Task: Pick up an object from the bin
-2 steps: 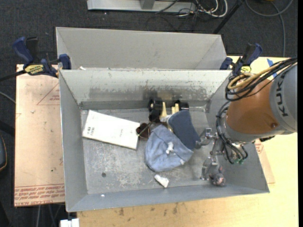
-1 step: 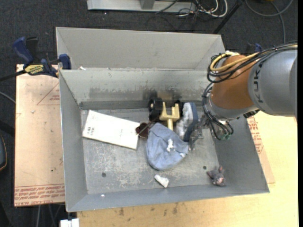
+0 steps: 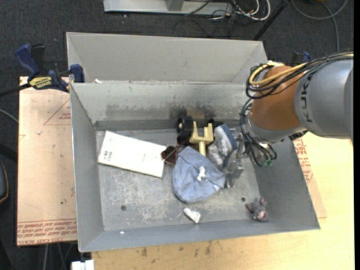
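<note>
Grey metal bin [image 3: 84, 151]: a flat white box [image 3: 132, 154] is seen at its left, its dark print too small to be read. At the middle a blue-grey cloth bundle [image 3: 191, 179] is heaped, with a tan plastic piece [image 3: 201, 134] behind it. The claw [image 3: 232, 170] is found at the cloth's right edge; whether it is spread or pressed together cannot be told.

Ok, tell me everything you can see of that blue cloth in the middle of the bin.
The cloth is pale blue-grey, soft fabric by its look, crumpled into a rounded heap on the bin floor, right of centre. A small white bit sits on top. Its upper edge meets a tan plastic piece; a white box lies just left. The gripper is at its right edge; contact cannot be told.
</note>
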Controlling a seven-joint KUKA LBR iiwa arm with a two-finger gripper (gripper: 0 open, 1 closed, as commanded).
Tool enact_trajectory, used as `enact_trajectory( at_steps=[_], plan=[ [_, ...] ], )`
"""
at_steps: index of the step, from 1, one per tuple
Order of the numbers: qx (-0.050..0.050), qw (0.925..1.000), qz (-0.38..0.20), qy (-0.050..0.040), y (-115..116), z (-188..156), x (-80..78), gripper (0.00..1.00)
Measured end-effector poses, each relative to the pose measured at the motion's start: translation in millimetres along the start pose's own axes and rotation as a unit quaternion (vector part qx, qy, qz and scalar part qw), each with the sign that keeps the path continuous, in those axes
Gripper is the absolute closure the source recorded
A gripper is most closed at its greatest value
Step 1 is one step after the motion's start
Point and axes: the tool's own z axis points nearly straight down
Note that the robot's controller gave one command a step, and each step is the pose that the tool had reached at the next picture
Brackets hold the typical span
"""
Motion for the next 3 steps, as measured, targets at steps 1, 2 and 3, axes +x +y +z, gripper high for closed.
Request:
enact_trajectory(
  at_steps=[1, 2, 3],
  plan=[
    [0.0, 1.0, 0.0, -0.0001, 0.0, 0.0, 0.0, 0.0],
    [0.001, 0.9987, 0.051, -0.0022, 39.2, -2.5, 50.6, 1.0],
    [0.001, 0.9987, 0.051, -0.0022, 39.3, -2.5, 50.6, 1.0]
  ],
)
